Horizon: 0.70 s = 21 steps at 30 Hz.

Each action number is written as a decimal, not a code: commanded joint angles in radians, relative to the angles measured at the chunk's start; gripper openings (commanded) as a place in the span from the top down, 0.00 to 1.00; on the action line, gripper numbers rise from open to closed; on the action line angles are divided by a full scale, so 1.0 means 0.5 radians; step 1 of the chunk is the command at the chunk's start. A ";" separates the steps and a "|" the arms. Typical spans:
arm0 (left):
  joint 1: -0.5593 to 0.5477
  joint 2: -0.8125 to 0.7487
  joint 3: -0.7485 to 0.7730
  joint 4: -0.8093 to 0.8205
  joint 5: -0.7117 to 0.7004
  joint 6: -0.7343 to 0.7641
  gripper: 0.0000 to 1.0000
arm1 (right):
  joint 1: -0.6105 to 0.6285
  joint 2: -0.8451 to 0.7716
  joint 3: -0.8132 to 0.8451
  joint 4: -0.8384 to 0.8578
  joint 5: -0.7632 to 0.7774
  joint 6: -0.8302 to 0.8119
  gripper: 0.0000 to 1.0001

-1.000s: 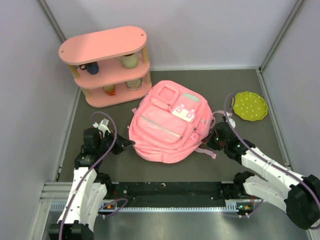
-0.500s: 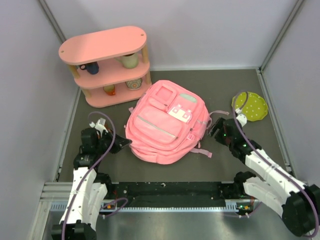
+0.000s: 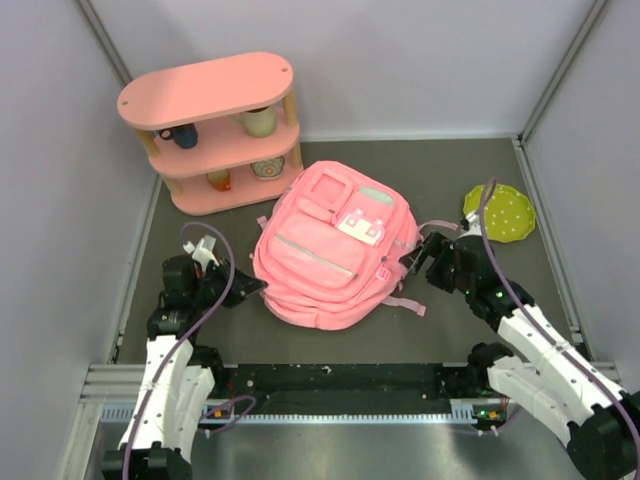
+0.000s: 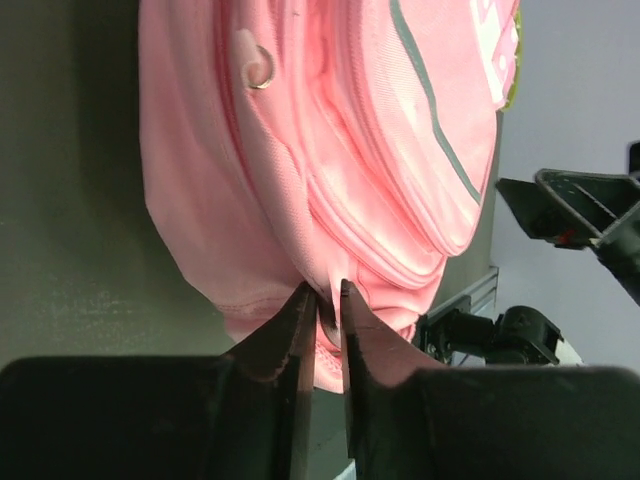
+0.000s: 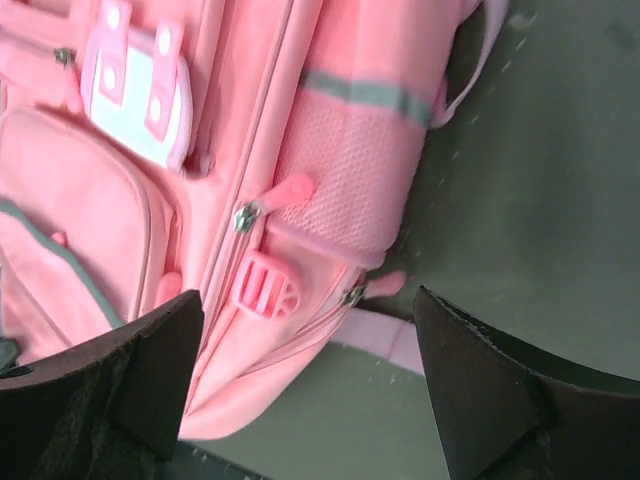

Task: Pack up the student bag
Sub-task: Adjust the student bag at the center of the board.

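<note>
1. pink fabric, soft and floppy: the bag [image 3: 330, 250] lies front up mid-worktop [image 3: 330, 345], between both arms.
2. left fingers [image 4: 324, 316] are nipped on a fold at its left edge.
3. right fingers [image 3: 416, 258] gape wide beside its right side, grasping nothing.
4. looks light, but it'll sag and slide; best holds are a zip pull [image 5: 285, 190] or a strap.

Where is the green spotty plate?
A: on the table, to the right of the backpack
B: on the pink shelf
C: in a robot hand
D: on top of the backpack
A: the green spotty plate lies flat on the table, off to the right of the student bag and apart from it.
</note>
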<state>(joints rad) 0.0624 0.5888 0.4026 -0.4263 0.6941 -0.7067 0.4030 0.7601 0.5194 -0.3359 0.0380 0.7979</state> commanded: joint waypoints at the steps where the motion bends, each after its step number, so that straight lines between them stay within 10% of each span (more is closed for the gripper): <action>1: -0.106 -0.073 0.035 0.135 0.167 0.051 0.73 | 0.050 0.057 -0.157 0.193 -0.533 0.306 0.16; 7: -0.333 -0.012 0.302 -0.276 -0.081 0.349 0.01 | 0.221 -0.081 -0.351 0.319 -0.459 0.567 0.13; 21: -0.343 0.074 0.526 -0.347 -0.406 0.275 0.01 | 0.504 0.290 -0.253 0.573 -0.315 0.727 0.14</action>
<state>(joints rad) -0.1066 0.6083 0.6674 -0.6128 0.5278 -0.5850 0.6033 0.8703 0.3378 -0.1322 -0.1696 1.1118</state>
